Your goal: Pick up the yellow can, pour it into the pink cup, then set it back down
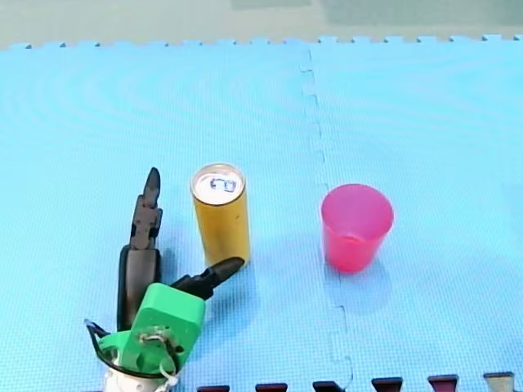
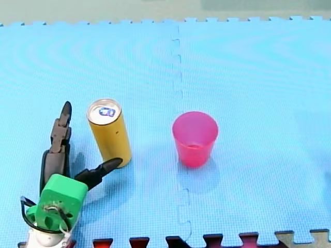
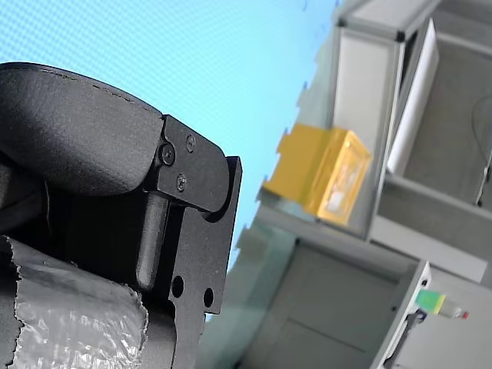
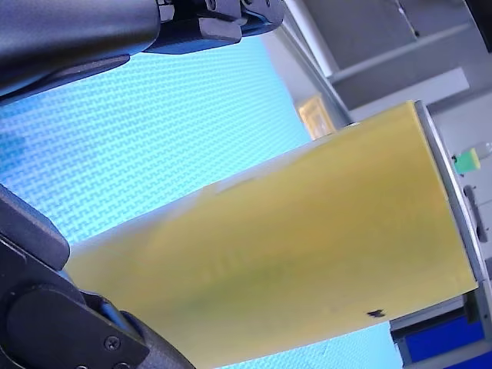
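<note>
The yellow can [image 1: 221, 216] stands upright on the blue foam mat, its silver top with pull tab facing up. The pink cup [image 1: 356, 227] stands upright to its right, about a cup's width away. My left hand [image 1: 189, 224] comes in from the lower left and is open beside the can: the long fingers [image 1: 147, 214] stand apart on the can's left, and the thumb tip [image 1: 222, 270] lies close by its base at the front. The second wrist view has the can's yellow side [image 4: 307, 254] very near, between black fingers [image 4: 54, 323] of that hand.
The mat [image 1: 425, 122] has a jigsaw seam [image 1: 315, 106] running front to back between can and cup. Its toothed near edge [image 1: 392, 382] is close to me. In the first wrist view a yellow box [image 3: 327, 173] sits on grey shelving beyond the mat's edge.
</note>
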Tool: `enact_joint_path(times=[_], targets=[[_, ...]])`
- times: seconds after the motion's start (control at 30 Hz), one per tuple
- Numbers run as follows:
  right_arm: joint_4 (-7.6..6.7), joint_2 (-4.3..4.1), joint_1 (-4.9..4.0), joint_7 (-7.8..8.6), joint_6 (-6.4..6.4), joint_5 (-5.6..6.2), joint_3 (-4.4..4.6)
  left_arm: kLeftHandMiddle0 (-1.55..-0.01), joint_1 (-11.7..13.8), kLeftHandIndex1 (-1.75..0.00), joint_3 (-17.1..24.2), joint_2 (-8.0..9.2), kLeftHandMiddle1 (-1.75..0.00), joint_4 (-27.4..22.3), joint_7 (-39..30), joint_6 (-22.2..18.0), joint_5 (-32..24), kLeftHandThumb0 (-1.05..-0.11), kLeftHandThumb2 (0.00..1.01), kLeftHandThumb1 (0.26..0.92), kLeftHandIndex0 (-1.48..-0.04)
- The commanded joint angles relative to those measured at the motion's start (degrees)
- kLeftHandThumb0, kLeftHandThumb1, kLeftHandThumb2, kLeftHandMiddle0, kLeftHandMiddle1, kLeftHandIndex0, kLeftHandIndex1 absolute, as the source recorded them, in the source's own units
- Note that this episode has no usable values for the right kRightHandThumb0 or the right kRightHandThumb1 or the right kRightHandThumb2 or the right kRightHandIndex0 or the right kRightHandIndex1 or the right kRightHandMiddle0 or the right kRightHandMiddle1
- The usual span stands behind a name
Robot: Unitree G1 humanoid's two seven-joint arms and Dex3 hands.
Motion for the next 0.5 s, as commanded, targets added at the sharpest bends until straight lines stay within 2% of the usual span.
enact_joint_path(times=[0.0,0.2,0.47], targets=[[-0.1,-0.21,0.01,0.27,0.23,0.17,-0.15,-0.04,-0.81,0.0,0.23,-0.23,0.0,-0.45,-0.79,0.54,-0.55,-0.862,0.01,0.574,-0.09],[-0.23,-0.15,0.22,0.52,0.16,0.3,-0.25,-0.05,-1.05,0.0,0.56,-1.58,0.0,-2.03,-6.25,2.35,-2.89,-0.989,0.01,0.627,-0.1],[-0.43,-0.15,0.75,0.5,-0.46,0.32,-0.39,-0.05,0.49,0.0,-0.05,-2.31,0.0,-3.01,-8.43,4.28,-2.72,-1.026,0.01,0.638,-0.1]])
